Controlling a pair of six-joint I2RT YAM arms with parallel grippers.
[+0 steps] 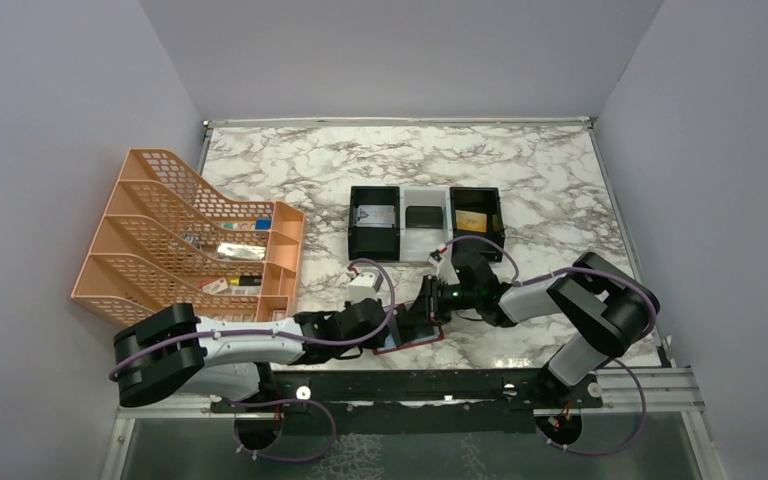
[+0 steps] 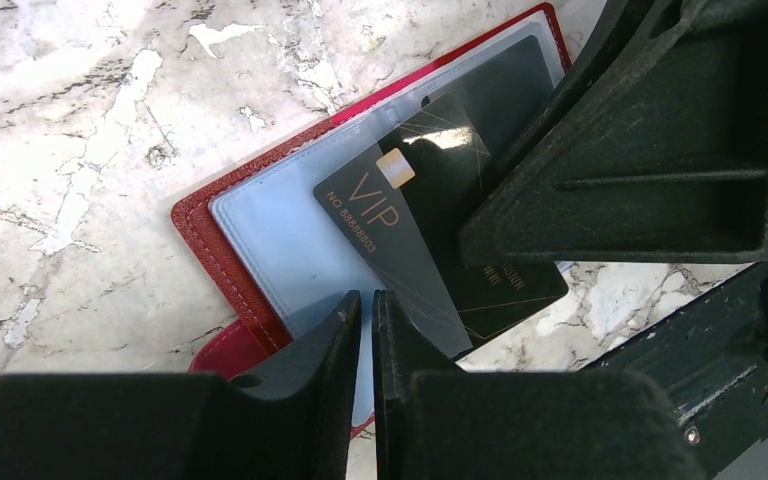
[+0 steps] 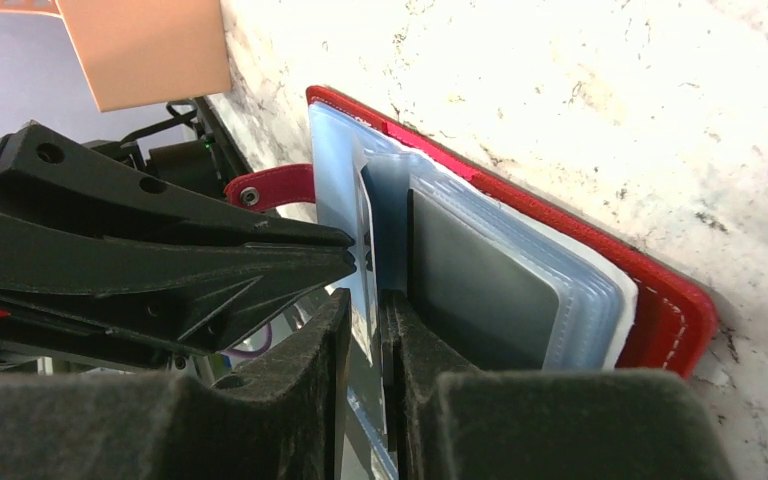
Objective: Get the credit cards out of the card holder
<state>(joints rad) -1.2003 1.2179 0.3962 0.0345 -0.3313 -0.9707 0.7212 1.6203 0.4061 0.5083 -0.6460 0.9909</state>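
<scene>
The red card holder (image 2: pixel 210 235) lies open near the table's front edge, pale blue panels up. A black VIP credit card (image 2: pixel 400 215) sticks partway out of a clear sleeve, its far end over the marble. My left gripper (image 2: pixel 367 297) is shut on the near edge of a pale blue panel. My right gripper (image 3: pixel 365 300) reaches in from the other side, its jaws closing around the thin edge of a sleeve leaf. Another dark card (image 3: pixel 480 290) sits in a sleeve of the holder (image 3: pixel 665 305). From above, both grippers (image 1: pixel 400 325) (image 1: pixel 428 300) meet over the holder (image 1: pixel 430 341).
A black-and-white three-compartment tray (image 1: pixel 425 245) stands mid-table with a silvery card (image 1: pixel 378 215), a black card (image 1: pixel 423 217) and a gold card (image 1: pixel 471 219) inside. An orange file rack (image 1: pixel 190 240) fills the left side. The red strap (image 3: pixel 270 187) of the holder points toward the left arm.
</scene>
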